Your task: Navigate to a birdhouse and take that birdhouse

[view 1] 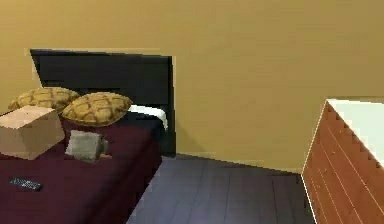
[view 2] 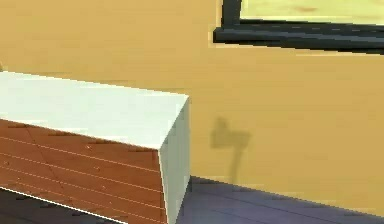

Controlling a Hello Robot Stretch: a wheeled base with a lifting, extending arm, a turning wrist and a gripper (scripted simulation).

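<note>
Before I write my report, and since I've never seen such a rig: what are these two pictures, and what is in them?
The machine is a wheeled robot with one arm and a two-finger gripper, working in a simulated house. Both pictures are renders from cameras on the robot.

The forward view looks ahead and somewhat down. It shows a bed with a dark headboard. On the bed lie two patterned pillows, a box, a small grey-brown thing and a flat dark thing. The small thing may be the birdhouse the robot must take, but its shape is too unclear to tell. At this view's right edge stands a wooden dresser with a white top.

The arm side view looks out to the side where the arm reaches. It shows a dresser, likely the same one, against a yellow wall under a dark window frame.
</note>
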